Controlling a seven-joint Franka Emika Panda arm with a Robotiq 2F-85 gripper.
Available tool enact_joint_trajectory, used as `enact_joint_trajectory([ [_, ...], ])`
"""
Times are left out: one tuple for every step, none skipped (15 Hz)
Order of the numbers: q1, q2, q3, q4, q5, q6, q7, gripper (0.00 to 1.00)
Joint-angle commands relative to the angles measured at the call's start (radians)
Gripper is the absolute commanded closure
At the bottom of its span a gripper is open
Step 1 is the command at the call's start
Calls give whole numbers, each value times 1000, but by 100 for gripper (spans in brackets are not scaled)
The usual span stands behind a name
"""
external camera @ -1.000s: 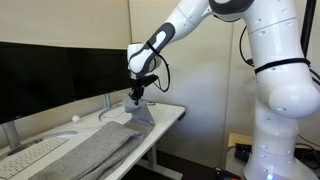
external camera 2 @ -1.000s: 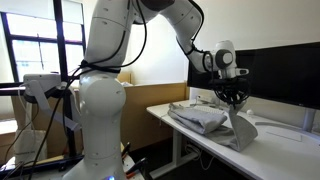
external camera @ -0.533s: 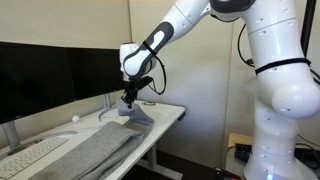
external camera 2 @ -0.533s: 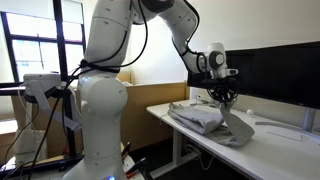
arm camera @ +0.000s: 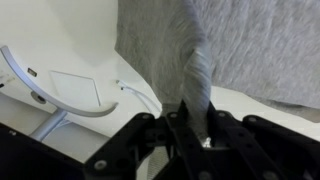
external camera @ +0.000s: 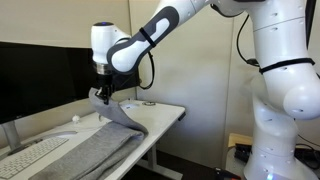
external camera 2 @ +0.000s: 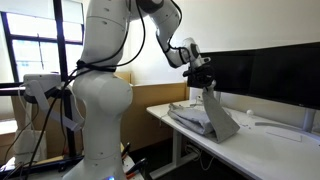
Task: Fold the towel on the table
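In an exterior view, the gripper (external camera: pixel 101 96) was closed on one edge of the towel (external camera: pixel 95 148) and held it above the table (external camera: pixel 166 112), while the rest of the cloth lay flat beside the keyboard (external camera: pixel 30 156). I judge that the pinch could slip, because only a small piece of cloth seemed to be between the fingers and the hanging part pulled on it. In an exterior view, the gripper (external camera 2: pixel 203 84) hung near the monitor (external camera 2: pixel 272 72), and the towel (external camera 2: pixel 198 118) fell as a steep sheet to a bunched heap on the table (external camera 2: pixel 275 138). A wide carry might hit the screen, or drag the whole heap instead of folding it. In the wrist view, the towel (arm camera: pixel 200 50) narrowed into a thin strip at the gripper (arm camera: pixel 188 128), so the fold could land crooked.
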Motion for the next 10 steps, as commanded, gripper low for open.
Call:
enact_joint_trajectory([
  [41, -42, 46, 17, -119, -59, 82, 94],
  [51, -37, 61, 28, -148, -68, 90, 94],
  [57, -18, 80, 51, -154, -80, 82, 94],
  [64, -3, 95, 67, -163, -83, 76, 94],
  [71, 10, 108, 78, -174, -84, 73, 94],
  [80, 27, 120, 96, -180, -90, 66, 94],
  [89, 44, 130, 113, -185, -92, 57, 94],
  [97, 60, 138, 126, -196, -91, 52, 94],
  [108, 82, 146, 148, -198, -98, 41, 94],
  [118, 102, 151, 164, -205, -99, 35, 94],
])
